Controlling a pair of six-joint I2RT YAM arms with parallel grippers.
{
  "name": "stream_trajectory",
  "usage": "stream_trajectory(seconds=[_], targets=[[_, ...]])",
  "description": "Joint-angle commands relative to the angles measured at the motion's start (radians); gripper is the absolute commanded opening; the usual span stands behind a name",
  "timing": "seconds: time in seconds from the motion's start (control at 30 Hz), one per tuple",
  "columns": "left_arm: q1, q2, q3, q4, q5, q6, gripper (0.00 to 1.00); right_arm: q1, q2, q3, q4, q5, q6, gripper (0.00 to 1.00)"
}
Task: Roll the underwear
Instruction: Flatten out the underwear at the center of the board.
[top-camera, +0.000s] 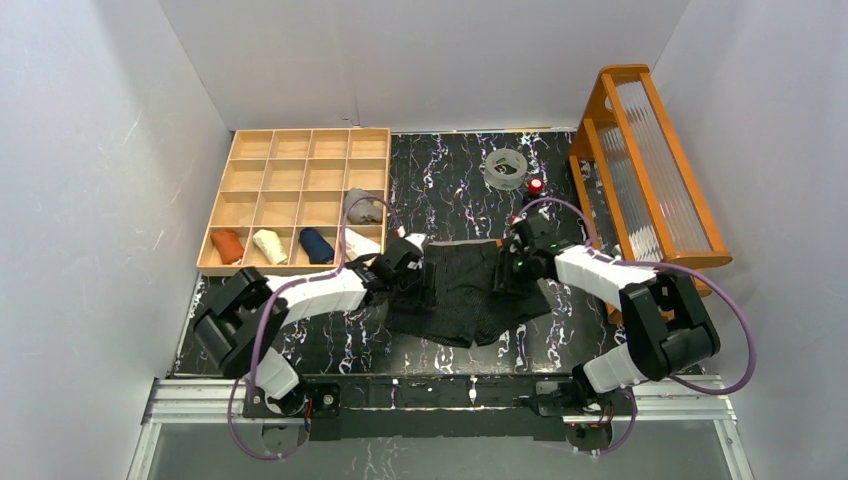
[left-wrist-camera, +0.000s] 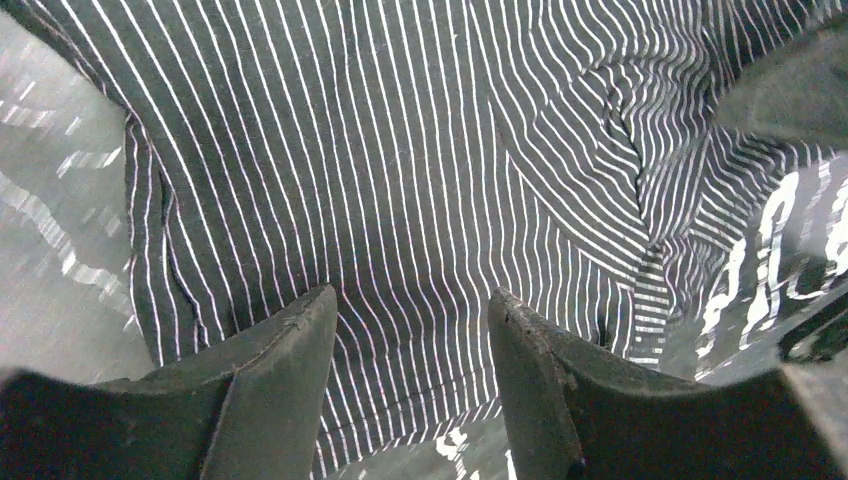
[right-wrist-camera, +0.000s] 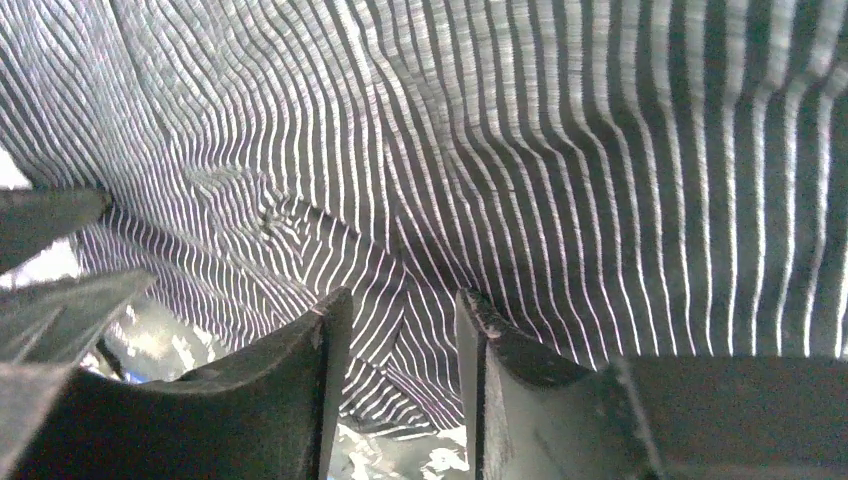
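The left fingers (left-wrist-camera: 270, 400) stand parted over the black striped underwear (top-camera: 470, 290), with cloth showing in the gap. The right fingers (right-wrist-camera: 290, 400) are parted too, more narrowly, and creases run toward their tips. The garment lies spread between the two pairs. Each pair should probably close on the cloth edge just at its tips, evenly matched, so the roll starts straight.

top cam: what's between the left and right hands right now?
The black striped underwear, spread flat on the table; its top edge runs from the left hand to the right hand. Top external view shows it.
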Motion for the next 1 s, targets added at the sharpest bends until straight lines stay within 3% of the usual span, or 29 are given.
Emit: stream_trajectory(seconds=[0.0,0.1,0.17,0.23,0.37,0.43,0.53,0.67,0.97], targets=[[-0.002,-0.102,-0.097,-0.205,-0.1,0.029,0.58,0.166,-0.074,-0.043,-0.013,0.025,0.137,0.54],[-0.001,-0.168,-0.086,-0.22,-0.109,0.044,0.62,0.169,-0.159,-0.033,-0.02,0.168,0.152,0.59],[-0.001,-0.197,-0.058,-0.22,-0.103,0.059,0.68,0.159,-0.191,0.031,-0.019,0.222,0.099,0.66],[0.0,-0.208,-0.017,-0.222,-0.086,0.074,0.72,0.132,-0.169,0.1,-0.007,0.265,0.037,0.67],[0.0,-0.205,0.059,-0.231,-0.056,0.075,0.76,0.037,-0.024,0.247,-0.031,0.182,-0.039,0.51],[0.0,-0.203,0.076,-0.241,-0.04,0.068,0.77,0.03,0.037,0.286,-0.03,0.138,-0.055,0.47],[0.0,-0.231,0.061,-0.255,-0.048,0.053,0.77,0.028,0.105,0.3,-0.018,0.115,-0.052,0.32],[0.0,-0.312,0.0,-0.276,-0.089,0.024,0.77,0.027,0.156,0.291,-0.003,0.109,-0.055,0.28],[0.0,-0.378,-0.136,-0.238,-0.042,-0.013,0.77,0.025,0.306,0.303,0.159,0.327,-0.155,0.25]])
